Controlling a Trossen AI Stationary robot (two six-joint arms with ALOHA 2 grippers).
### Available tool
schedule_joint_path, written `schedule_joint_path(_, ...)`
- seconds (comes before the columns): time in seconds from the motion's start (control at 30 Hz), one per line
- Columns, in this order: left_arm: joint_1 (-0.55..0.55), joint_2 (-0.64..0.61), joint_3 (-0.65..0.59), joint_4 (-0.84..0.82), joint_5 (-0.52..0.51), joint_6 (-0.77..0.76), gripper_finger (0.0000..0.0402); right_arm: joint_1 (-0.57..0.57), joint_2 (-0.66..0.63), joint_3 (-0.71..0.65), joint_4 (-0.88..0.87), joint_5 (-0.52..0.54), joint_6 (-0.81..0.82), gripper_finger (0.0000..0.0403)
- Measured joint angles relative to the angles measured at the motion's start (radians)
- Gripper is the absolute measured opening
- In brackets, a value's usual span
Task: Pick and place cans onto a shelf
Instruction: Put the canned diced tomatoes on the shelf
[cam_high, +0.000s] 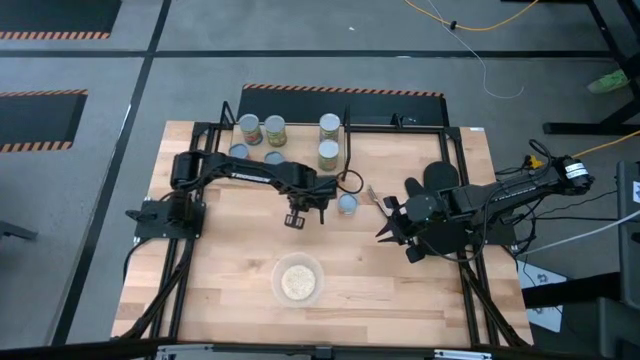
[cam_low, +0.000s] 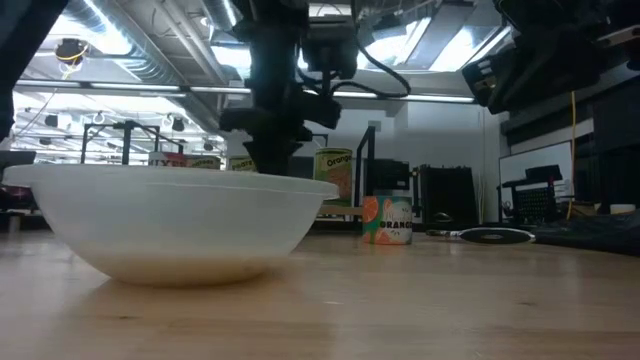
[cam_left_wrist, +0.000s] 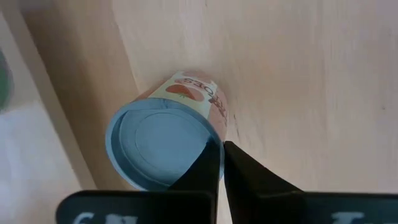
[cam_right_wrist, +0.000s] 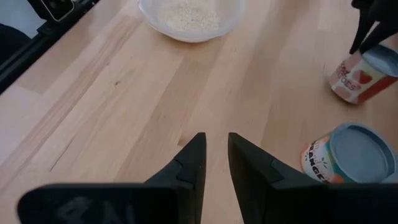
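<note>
A can with a pale blue top and a red-and-white label stands upright on the table under my left gripper, whose fingers are shut with their tips over the can's top rim. The right wrist view also shows this can. A second can with an orange label stands just right of it. Several cans stand at the table's far edge on the shelf. My right gripper hangs over bare table right of the orange can, its fingers a narrow gap apart and empty. My left gripper comes at the red-labelled can from above, pointing down, its shut fingertips over the rim of the can's top. I cannot tell whether they touch the rim. The can stands on its base on the table.
A clear round bowl of pale grain stands near the table's front edge, and it fills the foreground of the low view. A small thin object lies between the orange can and my right gripper. Black frame rails run along the table's sides.
</note>
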Motion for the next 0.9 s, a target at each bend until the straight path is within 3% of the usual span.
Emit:
schedule_joint_path(0.17,0.0,0.005,0.0,0.015,-0.003,-0.001,0.0012,0.0,0.001,0.0,-0.002,0.0,0.0,0.0072)
schedule_joint_path(0.47,0.0,0.005,0.0,0.019,-0.003,-0.002,0.0057,0.0,0.001,0.0,-0.003,0.0,0.0,0.0072)
schedule_joint_path(0.7,-0.01,-0.001,0.0,0.015,-0.003,-0.057,0.0058,0.0,0.001,0.0,-0.003,0.0,0.0,0.0072)
schedule_joint_path(0.9,-0.036,-0.082,0.0,0.01,-0.004,-0.096,0.006,0.0,0.001,0.0,-0.004,0.0,0.0,0.0072)
